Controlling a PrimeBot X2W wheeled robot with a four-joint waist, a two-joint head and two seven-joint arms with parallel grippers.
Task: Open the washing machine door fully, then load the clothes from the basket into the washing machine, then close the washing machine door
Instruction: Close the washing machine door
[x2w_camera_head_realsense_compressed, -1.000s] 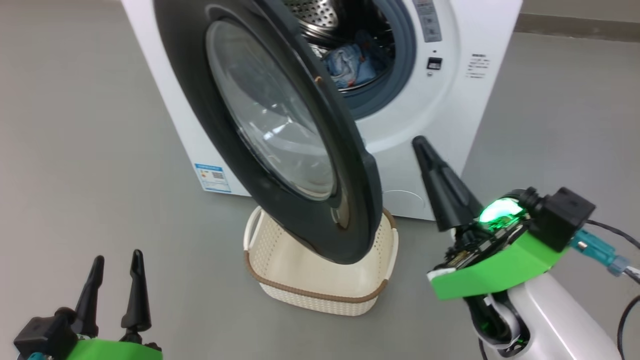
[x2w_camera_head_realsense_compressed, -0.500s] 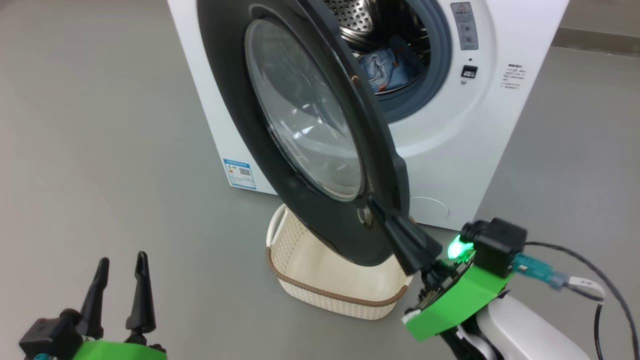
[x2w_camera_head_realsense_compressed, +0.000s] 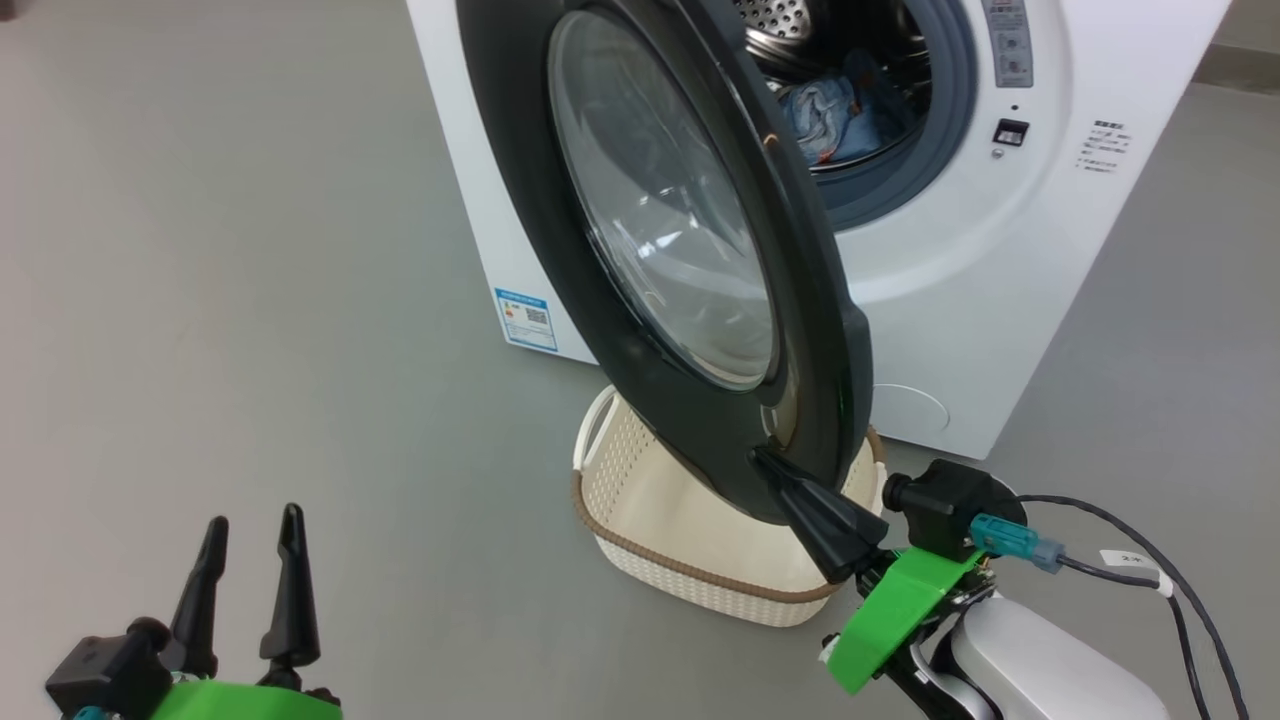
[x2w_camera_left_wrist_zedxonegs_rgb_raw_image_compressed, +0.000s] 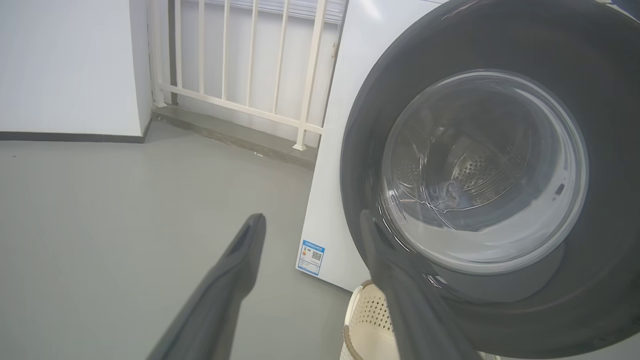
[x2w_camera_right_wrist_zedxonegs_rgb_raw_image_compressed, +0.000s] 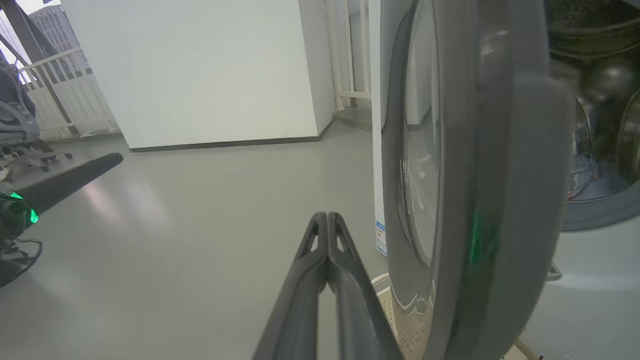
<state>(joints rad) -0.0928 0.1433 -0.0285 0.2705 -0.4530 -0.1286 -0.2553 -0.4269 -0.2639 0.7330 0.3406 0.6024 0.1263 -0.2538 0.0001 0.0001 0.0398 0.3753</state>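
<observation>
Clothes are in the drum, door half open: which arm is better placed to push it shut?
Right. The right claw, shut, sits at the lower rim of the washing machine door, on its outer side, ready to push. The left claw hangs open, low and far from the door.

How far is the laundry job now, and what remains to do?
Done: the clothes lie in the washing machine; the basket looks empty where visible. In hand: the shut right gripper has its tip at the lower rim of the half-open door. Left: closing that door.
</observation>
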